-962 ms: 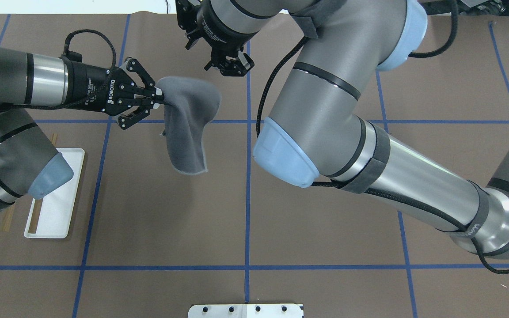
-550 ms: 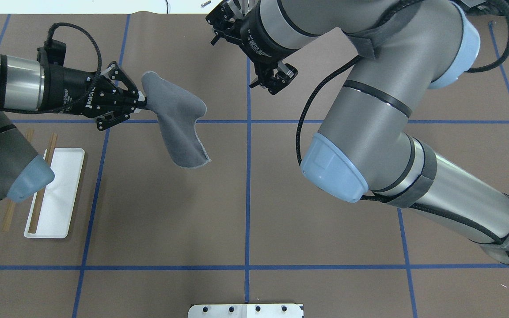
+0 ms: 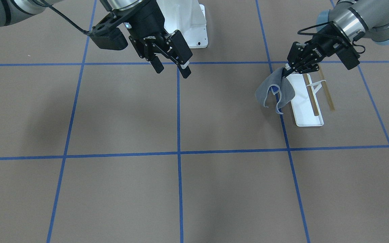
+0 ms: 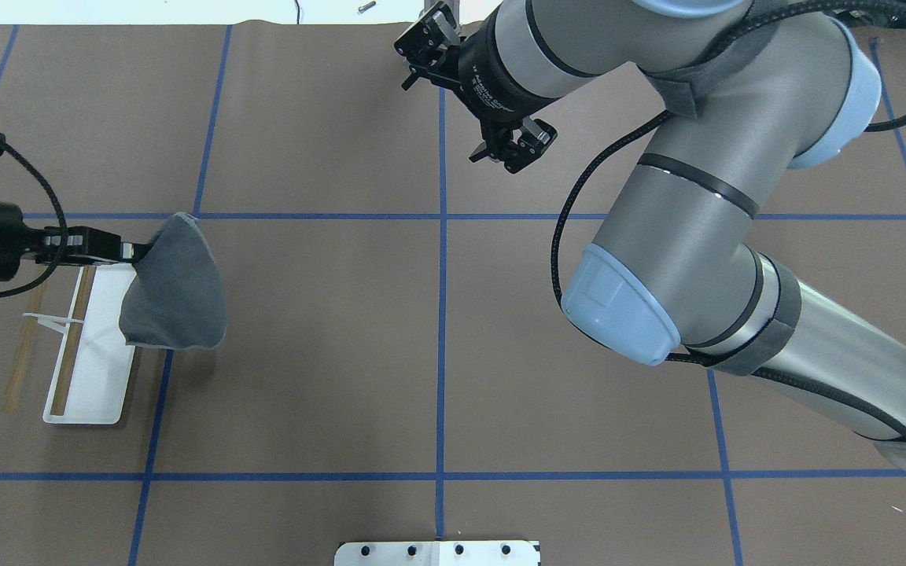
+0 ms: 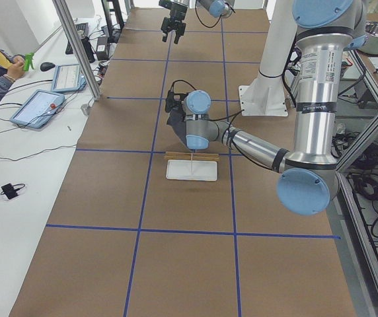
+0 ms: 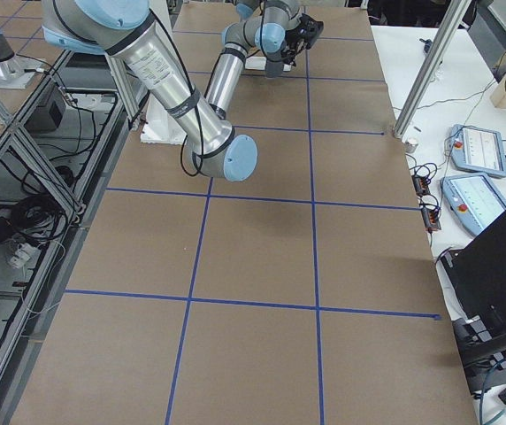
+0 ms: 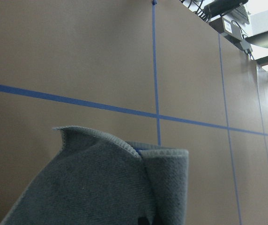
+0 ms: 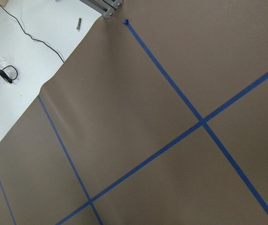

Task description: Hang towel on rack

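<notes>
Dangling from the left claw (image 3: 286,69), the towel (image 3: 275,91) is off the table (image 3: 113,114) and right alongside the rack (image 3: 304,116), on the rack's inner side, the side toward the robot's right. That claw is pinched tight on one edge of the cloth, fingers nearly together. The rest droops straight down from the pinch, so the towel's long axis is vertical, grey face outward with a flash of blue in the fold. Here's the key line-up: the two wooden rods (image 3: 311,96) run lengthwise away from the robot, and the towel hangs beside them, not over them. So I'd judge the coming move is a sideways carry across the rods' axis, outward from where the claw is, and then a lowering to drape. Whether the bottom hem clears rod height, I can't tell; the views don't settle it. The left arm is plainly the nearer one, practically on top of the rack. The right claw (image 3: 171,69) is well away from the rack, jaws spread wide, holding nothing.
</notes>
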{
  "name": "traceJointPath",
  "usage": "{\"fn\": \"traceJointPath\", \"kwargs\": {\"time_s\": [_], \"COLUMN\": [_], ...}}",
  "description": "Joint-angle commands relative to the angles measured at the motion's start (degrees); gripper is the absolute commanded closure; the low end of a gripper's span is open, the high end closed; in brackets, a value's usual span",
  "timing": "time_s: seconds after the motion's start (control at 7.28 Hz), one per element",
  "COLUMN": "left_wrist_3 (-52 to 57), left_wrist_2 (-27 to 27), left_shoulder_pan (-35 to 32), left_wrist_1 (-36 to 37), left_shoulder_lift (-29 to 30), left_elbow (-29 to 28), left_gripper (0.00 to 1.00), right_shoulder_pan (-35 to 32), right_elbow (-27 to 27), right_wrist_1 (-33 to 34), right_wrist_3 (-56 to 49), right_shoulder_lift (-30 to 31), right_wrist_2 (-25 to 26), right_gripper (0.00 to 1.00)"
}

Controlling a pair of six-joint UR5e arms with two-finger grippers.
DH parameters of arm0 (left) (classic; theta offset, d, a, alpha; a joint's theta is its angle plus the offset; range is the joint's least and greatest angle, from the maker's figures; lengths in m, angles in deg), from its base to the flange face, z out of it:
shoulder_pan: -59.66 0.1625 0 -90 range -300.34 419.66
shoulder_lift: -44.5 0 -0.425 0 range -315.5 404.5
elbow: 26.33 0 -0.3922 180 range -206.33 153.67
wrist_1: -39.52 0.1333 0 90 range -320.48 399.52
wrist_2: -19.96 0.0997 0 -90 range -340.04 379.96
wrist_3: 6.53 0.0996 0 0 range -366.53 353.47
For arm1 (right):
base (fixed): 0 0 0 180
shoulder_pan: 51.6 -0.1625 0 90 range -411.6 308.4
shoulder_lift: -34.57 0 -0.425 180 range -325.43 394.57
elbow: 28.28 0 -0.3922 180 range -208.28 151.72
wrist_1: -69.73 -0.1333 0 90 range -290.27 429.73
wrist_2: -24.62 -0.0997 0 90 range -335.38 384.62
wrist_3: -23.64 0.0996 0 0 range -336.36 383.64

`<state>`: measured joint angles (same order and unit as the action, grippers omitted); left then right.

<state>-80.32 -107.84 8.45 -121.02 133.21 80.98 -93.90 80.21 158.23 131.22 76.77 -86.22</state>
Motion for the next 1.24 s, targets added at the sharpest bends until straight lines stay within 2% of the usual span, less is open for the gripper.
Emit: {"fn": "traceJointPath", "kwargs": {"time_s": [0.0,0.27,0.41,0.69,1.1], "left_wrist_3": [5.76,5.76,5.76,5.85,5.76], "left_wrist_2": [-5.15,-12.7,-13.87,-13.88,-13.79], "left_shoulder_pan": [-3.6,-12.55,-14.94,-16.81,-17.25], "left_wrist_1": [-9.03,-12.85,-12.95,-13.91,-14.01], "left_shoulder_lift": [-7.11,-7.49,-7.67,-7.84,-10.47], "left_elbow": [-1.39,-6.3,-7.72,-11.75,-14.41], "left_gripper": [1.0,1.0,1.0,1.0,1.0], "right_shoulder_pan": [-0.06,-0.06,-0.06,-0.06,-0.06], "right_elbow": [0.05,-0.03,-0.03,0.05,0.05], "right_wrist_1": [-0.09,-0.09,-0.09,-0.09,-0.09], "right_wrist_3": [-1.32,-1.59,-1.59,-1.59,-1.59], "right_shoulder_lift": [0.78,1.31,1.31,1.23,1.31], "right_wrist_2": [0.1,0.1,0.1,0.19,0.36], "right_gripper": [0.0,0.0,0.0,0.0,0.0]}}
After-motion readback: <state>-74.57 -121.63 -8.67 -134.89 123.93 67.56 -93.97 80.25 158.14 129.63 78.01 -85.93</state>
